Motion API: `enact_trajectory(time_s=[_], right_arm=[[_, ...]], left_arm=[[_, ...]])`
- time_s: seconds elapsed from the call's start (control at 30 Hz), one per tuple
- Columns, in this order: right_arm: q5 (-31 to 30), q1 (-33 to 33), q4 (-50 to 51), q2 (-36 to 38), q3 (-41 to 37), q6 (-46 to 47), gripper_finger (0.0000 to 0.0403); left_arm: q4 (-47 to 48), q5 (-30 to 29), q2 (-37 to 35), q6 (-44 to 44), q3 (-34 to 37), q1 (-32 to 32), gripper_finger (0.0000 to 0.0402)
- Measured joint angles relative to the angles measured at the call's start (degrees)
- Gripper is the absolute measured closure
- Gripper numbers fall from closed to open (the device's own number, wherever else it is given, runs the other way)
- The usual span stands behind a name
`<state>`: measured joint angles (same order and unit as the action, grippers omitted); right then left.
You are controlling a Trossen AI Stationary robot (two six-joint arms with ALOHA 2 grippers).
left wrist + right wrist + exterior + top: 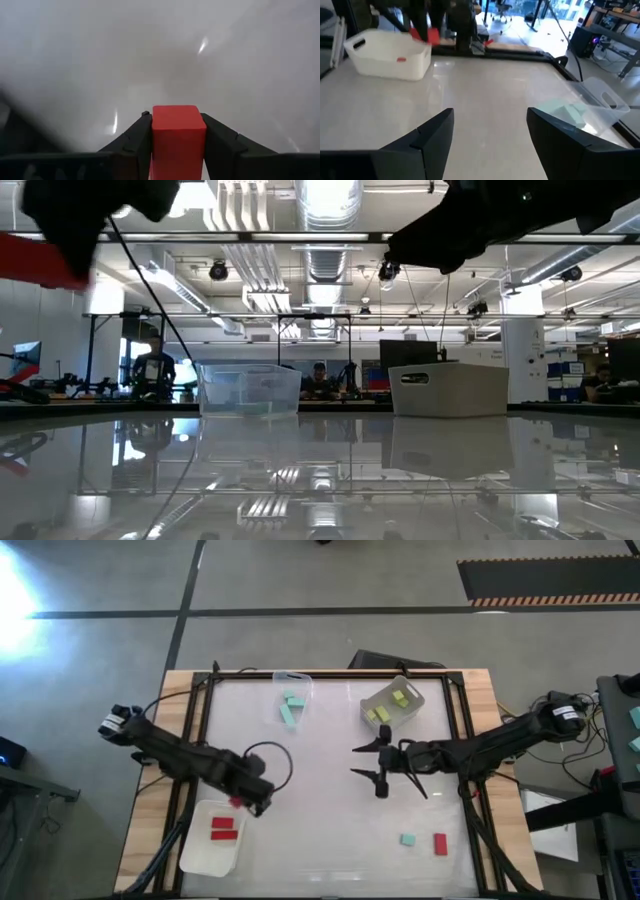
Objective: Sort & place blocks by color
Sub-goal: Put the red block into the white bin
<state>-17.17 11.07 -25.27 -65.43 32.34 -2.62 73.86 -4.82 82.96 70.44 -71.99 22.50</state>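
Left gripper (pixel 248 802) clamps a red block (pixel 178 140) between its fingers, long axis running along the fingers, end face outward. It hangs at the top edge of the near-left tray (pixel 200 855), which holds two red blocks (pixel 222 829). Right gripper (pixel 368 761) spread wide, empty, mid-table. No readable writing anywhere.
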Motion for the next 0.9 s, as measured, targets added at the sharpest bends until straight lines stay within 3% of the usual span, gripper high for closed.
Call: enact_trajectory(time_s=[0.17, 0.37, 0.5, 0.6, 0.77, 0.9], right_arm=[[0.00, 0.00, -0.40, -1.40, -0.03, -0.02, 0.0161], [-0.01, 0.00, -0.87, -2.16, -0.04, -0.02, 0.0163], [0.00, 0.00, -0.78, -2.16, -0.04, 0.09, 0.0161], [0.00, 0.00, -0.78, -2.18, -0.04, 0.48, 0.0164], [0.00, 0.00, -0.91, -2.18, -0.04, 0.57, 0.0165], [0.04, 0.02, -1.17, -2.18, -0.04, 1.74, 0.0161]], left_arm=[[1.64, 7.54, -0.18, 2.45, -0.48, 4.17, 0.0286], [1.54, 10.90, -0.52, -21.74, -0.12, 13.30, 0.0286], [-3.53, 16.95, -0.61, -34.71, 1.18, 21.21, 0.0286], [-7.79, 15.05, -0.61, -32.12, 2.06, 24.87, 0.0286], [-14.54, 5.88, 0.11, -30.40, 4.90, 27.68, 0.0286], [-16.08, 5.61, 2.55, -30.36, 6.99, 27.80, 0.0276]])
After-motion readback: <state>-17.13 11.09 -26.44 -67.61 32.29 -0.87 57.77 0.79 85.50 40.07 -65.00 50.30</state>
